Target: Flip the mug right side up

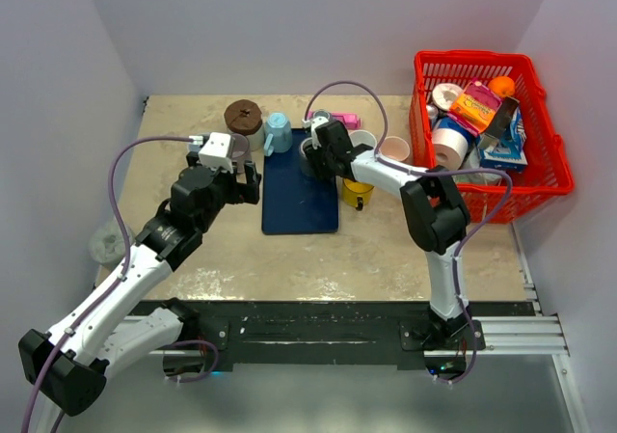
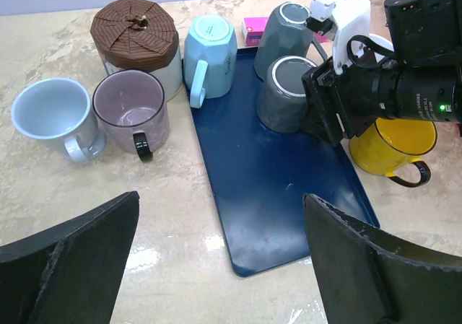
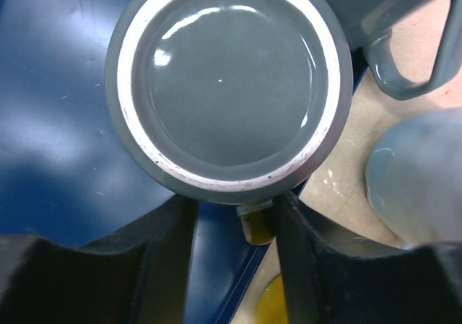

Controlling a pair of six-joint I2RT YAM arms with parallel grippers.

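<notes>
A grey mug (image 3: 227, 79) stands upside down on the blue tray (image 2: 281, 187), its white-ringed bottom facing up. The same mug (image 2: 289, 93) shows in the left wrist view, with a second upturned grey mug (image 2: 289, 28) just behind it. My right gripper (image 3: 234, 201) hangs over the mug's near side. Its fingers (image 3: 303, 266) straddle the mug's handle (image 3: 256, 219), the right finger close against it and the left one apart. My left gripper (image 2: 220, 216) hovers wide open to the left of the tray, holding nothing.
A yellow mug (image 2: 393, 147) stands upright right of the tray. Left of it are a light blue upturned mug (image 2: 209, 53), a lilac mug (image 2: 130, 111), a pale blue mug (image 2: 50, 115) and a brown-lidded jar (image 2: 133, 24). A full red basket (image 1: 540, 177) sits far right.
</notes>
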